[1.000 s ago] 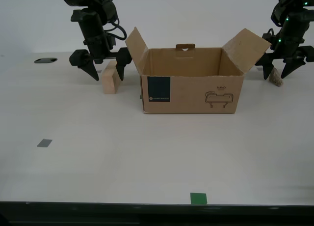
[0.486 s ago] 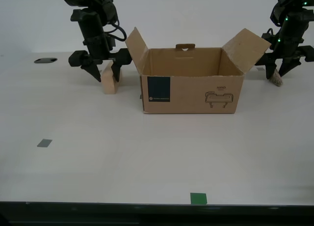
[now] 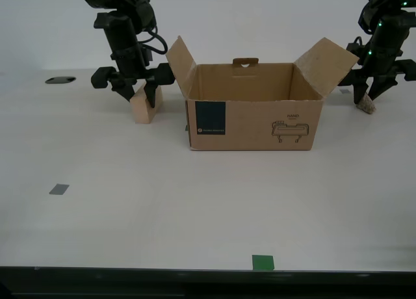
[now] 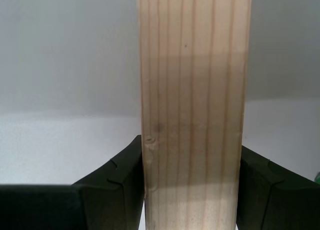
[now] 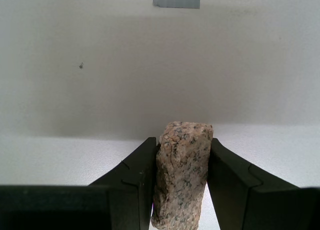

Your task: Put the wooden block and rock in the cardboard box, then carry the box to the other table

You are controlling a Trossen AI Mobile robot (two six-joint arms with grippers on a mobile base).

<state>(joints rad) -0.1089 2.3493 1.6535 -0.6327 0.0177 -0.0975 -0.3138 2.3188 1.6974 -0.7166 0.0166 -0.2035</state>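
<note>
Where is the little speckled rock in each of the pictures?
Exterior view: the small rough beige-grey rock sits at the exterior view's right, beside the brown cardboard box, between the fingers of my first pincer.
First wrist view: the rock fills the gap between the black fingers.
Second wrist view: not in it.
Shared landmark: the black pincer fingers around the rock.

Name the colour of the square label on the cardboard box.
Dark blue label; exterior view shows it best.
</note>
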